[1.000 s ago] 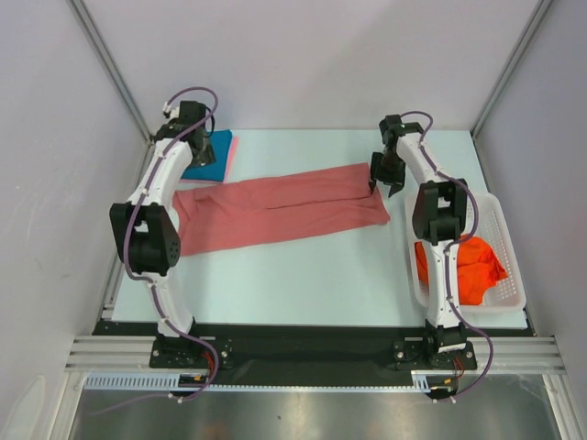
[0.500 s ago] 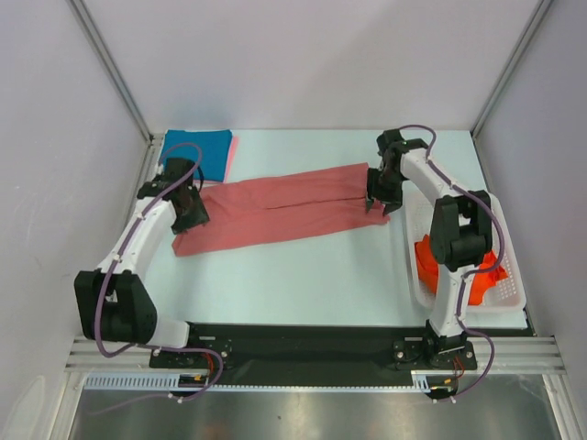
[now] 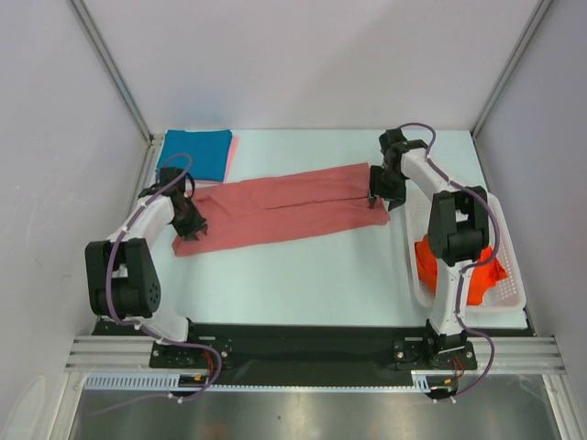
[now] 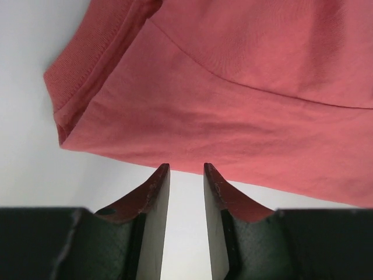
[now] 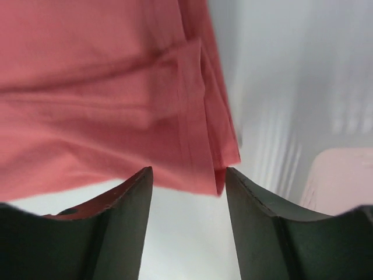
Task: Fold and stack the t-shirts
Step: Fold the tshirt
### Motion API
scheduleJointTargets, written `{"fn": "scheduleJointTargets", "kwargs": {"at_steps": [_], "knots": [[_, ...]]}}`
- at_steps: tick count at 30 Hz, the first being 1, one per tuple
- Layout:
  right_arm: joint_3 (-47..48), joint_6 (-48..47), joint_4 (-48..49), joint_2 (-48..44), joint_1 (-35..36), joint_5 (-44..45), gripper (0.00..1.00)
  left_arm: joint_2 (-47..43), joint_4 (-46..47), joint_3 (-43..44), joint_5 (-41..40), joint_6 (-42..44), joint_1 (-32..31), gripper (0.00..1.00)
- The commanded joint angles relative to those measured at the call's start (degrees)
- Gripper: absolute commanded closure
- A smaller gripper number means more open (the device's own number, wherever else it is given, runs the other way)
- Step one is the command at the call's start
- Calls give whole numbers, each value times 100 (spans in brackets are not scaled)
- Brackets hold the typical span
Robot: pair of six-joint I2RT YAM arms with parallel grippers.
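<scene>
The left end effector has its jaws narrowly apart, with bare worktop showing in the gap; its tips sit at the edge of the dusty salmon-red t-shirt, near that shirt's left end; the right end effector is spread wider and clamps nothing, and the shirt's right-end corner lies between its tips; the shirt lies flat as a long folded strip across the middle of the worktop; a folded teal-blue t-shirt sits on a light pink t-shirt in the far left corner; orange-red t-shirts lie bunched in the white basket on the right.
</scene>
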Motion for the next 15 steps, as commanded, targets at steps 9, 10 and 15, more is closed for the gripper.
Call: {"fn": "scheduleJointTargets", "kwargs": {"at_steps": [9,10,15], "knots": [[1517,191,169,1175,-87,-7,65,139,243,-94,222,11,42,68],[1605,200,107,1228,-87,-23,67,156,217,-85,196,29,34,68],[1668,349,-78,1220,-70,353,70,261,208,-50,187,3,77,71]]}}
